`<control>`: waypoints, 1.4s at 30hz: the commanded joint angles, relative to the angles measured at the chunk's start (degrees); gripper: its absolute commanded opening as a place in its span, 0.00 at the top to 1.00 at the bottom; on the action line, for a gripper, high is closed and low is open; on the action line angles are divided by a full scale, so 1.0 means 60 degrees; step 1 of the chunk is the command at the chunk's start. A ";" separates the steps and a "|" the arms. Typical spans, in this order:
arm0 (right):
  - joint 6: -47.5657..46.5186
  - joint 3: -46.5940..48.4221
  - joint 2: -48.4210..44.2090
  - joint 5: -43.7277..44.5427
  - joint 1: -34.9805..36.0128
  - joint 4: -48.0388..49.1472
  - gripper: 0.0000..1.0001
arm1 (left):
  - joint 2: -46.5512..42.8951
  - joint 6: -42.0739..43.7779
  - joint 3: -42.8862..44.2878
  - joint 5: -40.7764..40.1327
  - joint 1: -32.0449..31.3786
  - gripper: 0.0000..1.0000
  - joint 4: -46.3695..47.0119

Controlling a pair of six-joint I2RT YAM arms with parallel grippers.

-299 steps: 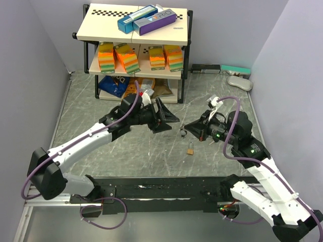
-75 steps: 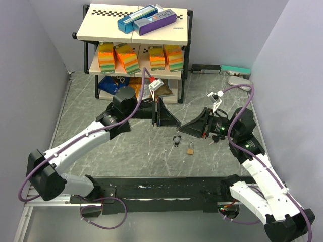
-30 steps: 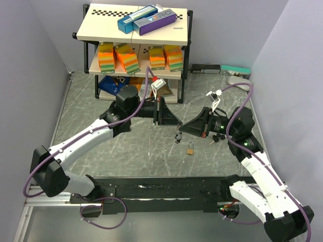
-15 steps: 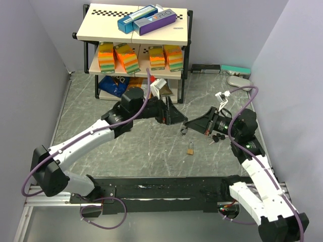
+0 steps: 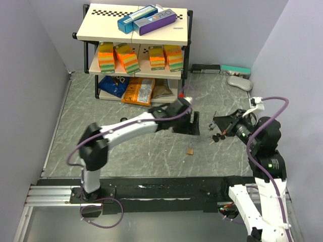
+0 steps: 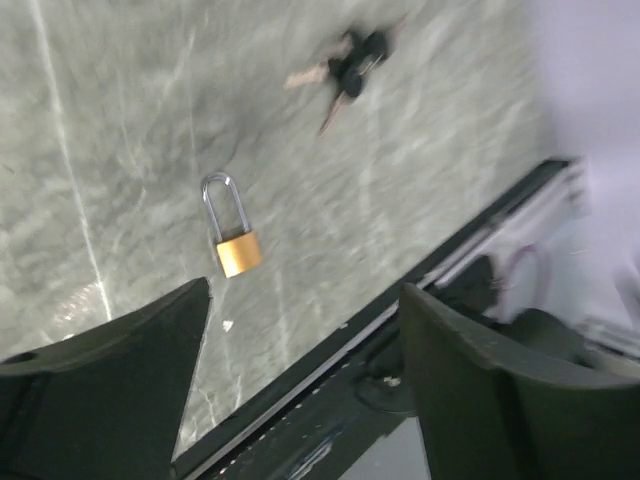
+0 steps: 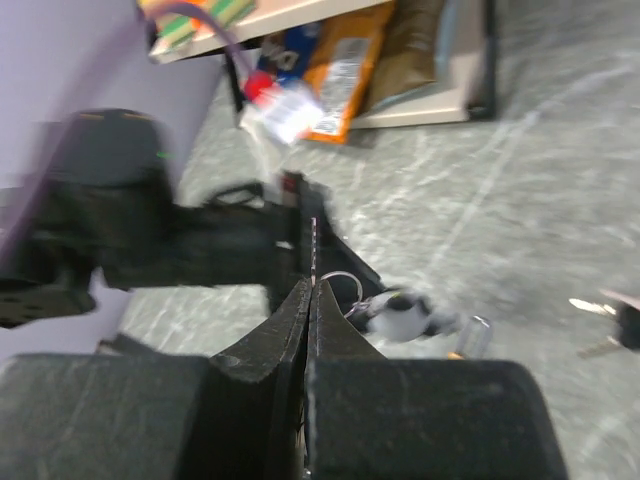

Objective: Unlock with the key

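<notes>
The key (image 7: pixel 313 250) is pinched between the closed right fingers (image 7: pixel 260 350). Its blade protrudes upward in the wrist view, probably so that it can be presented to the keyhole. The left fingers (image 6: pixel 110 390) are spread wide and empty, and are held near the padlock (image 6: pixel 231 236), presumably to steady it. The padlock is laid flat on the desk (image 5: pixel 151 151) at the centre of the top view, with its long axis near vertical and its shackle toward the top.
</notes>
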 commanded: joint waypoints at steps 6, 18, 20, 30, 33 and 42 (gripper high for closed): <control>-0.0376 0.0257 -0.0974 0.1736 -0.0044 -0.1448 1.00 | 0.2963 0.0175 0.2662 -0.0057 -0.0696 0.30 -0.2925; 0.0019 -0.0050 -0.0930 0.1033 -0.0044 -0.1009 1.00 | 0.4356 0.0365 0.3513 -0.0525 -0.0901 0.43 -0.3717; 0.0048 -0.0080 -0.0930 0.0960 -0.0044 -0.0994 1.00 | 0.4473 0.0395 0.3513 -0.0467 -0.0901 0.43 -0.3600; 0.0209 -0.0211 -0.0915 0.0667 -0.0044 -0.0819 1.00 | 0.4869 0.0570 0.3586 -0.0364 -0.0945 0.47 -0.3511; 0.0268 -0.0270 -0.0901 0.0579 -0.0029 -0.0789 1.00 | 0.5030 0.0615 0.3703 -0.0496 -0.0989 0.47 -0.3686; 0.0297 -0.0329 -0.0974 0.0579 -0.0044 -0.0774 1.00 | 0.5542 0.0966 0.4230 -0.0991 -0.1252 0.46 -0.4229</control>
